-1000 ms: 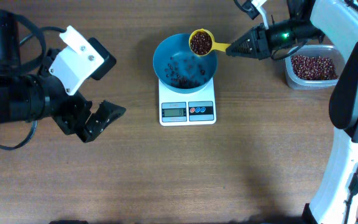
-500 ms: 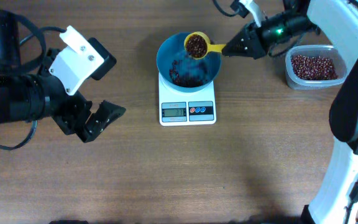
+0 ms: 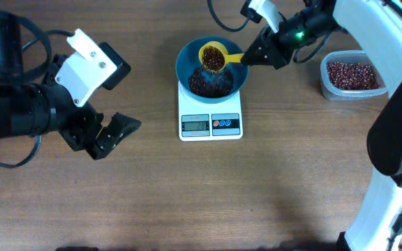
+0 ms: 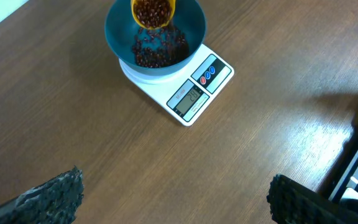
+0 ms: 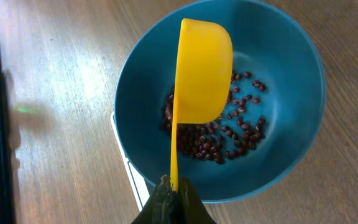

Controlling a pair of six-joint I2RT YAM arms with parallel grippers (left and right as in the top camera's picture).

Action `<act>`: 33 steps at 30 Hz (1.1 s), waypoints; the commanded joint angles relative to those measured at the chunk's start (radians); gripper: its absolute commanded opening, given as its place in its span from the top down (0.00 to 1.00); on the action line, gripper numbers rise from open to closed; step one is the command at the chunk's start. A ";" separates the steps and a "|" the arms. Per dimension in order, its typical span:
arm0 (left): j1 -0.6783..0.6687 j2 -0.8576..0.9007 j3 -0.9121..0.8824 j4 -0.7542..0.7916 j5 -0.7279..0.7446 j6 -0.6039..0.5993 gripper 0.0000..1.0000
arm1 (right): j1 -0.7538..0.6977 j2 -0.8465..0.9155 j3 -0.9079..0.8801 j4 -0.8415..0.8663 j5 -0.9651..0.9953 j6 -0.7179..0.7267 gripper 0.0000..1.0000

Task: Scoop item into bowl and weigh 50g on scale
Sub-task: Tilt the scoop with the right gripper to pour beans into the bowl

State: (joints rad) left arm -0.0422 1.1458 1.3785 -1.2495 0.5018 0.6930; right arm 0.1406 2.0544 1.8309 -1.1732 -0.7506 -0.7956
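Many more beans landing in the bowl as the scoop tips

Beans point(image 3: 208, 84) are pouring out of the yellow scoop point(image 3: 213, 57). A second ago it was riding level and full over the far right rim of the blue bowl point(image 3: 184, 66); now it is rolling onto its side above the bowl's middle. The contents of the bowl are growing from a thin scatter into a dark heap. The bowl is sitting on the scale point(image 3: 211, 124) at the far centre of the worktop point(image 3: 292, 181), so the reading should be climbing toward the target, though the digits are too small to trust. Judging by the heap, a check of the display is coming next, then another scoop from the clear tub point(image 3: 353, 75) at the far right if the weight is falling short.

The right end effector point(image 3: 251, 58) is reaching leftward from the far right with its wrist rolling and its jaws clamped on the scoop's handle. The left end effector point(image 3: 110, 136) is idling at the left, well apart from the scale, with its jaws spread wide and holding nothing.
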 commanded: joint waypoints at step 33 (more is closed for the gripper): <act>-0.002 0.000 0.009 -0.002 0.021 0.019 0.01 | 0.095 -0.049 0.073 -0.016 0.234 0.255 0.96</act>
State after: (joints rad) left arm -0.0422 1.1458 1.3785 -1.2499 0.5018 0.6930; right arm 0.2363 2.0521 1.8835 -1.1885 -0.5125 -0.5568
